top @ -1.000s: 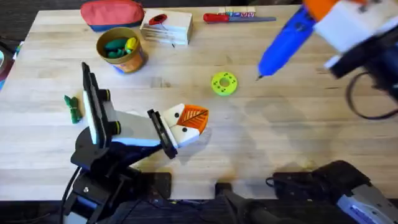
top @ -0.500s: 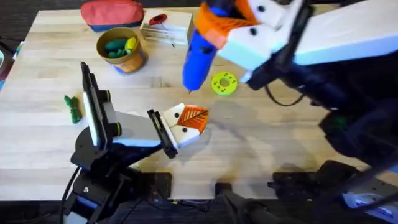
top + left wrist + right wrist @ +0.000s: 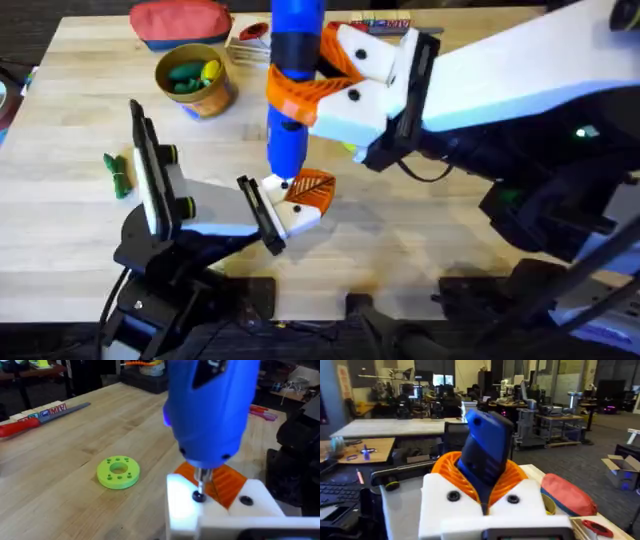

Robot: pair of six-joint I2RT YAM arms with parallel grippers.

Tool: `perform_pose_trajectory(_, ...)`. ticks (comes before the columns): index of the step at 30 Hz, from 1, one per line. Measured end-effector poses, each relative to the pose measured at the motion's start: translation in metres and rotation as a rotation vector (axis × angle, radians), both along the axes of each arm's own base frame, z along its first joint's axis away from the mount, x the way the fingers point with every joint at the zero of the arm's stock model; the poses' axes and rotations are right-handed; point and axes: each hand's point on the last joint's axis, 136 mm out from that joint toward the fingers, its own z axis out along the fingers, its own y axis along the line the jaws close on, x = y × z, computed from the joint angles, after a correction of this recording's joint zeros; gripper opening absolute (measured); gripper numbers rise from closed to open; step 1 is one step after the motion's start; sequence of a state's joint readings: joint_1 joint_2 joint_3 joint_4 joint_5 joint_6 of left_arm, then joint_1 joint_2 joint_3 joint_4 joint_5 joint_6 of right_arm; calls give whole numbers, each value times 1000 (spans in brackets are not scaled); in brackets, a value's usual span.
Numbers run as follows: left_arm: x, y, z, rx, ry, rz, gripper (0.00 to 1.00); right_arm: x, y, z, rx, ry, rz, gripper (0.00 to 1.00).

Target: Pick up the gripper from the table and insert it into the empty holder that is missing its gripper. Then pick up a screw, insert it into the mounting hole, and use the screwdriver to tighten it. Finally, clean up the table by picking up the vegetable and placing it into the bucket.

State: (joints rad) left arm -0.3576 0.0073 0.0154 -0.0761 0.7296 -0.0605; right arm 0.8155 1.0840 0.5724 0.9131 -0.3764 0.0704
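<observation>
Now the right gripper point(image 3: 300, 85) is clamping the blue screwdriver point(image 3: 290, 90) in its jaws, long axis near upright, bit pointing down onto the screw point(image 3: 198, 496) in the holder point(image 3: 285, 212). Orange fingertip point(image 3: 312, 190) looks seated, so tightening is underway. Vegetable point(image 3: 118, 172) is lying on the counter point(image 3: 450, 220), well apart from the bucket point(image 3: 195, 80). Left jaws: closed, empty.
</observation>
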Motion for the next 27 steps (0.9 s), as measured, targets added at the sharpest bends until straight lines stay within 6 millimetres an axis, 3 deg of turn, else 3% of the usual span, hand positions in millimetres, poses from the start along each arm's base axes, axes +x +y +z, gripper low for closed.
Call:
perform_pose_trajectory(6, 0, 0, 0, 0, 0, 0, 5, -11, 6, 0, -2, -2, 40, 8)
perform_pose_trajectory(27, 0, 0, 0, 0, 0, 0, 5, -6, 5, 1, -12, -46, -5, 8)
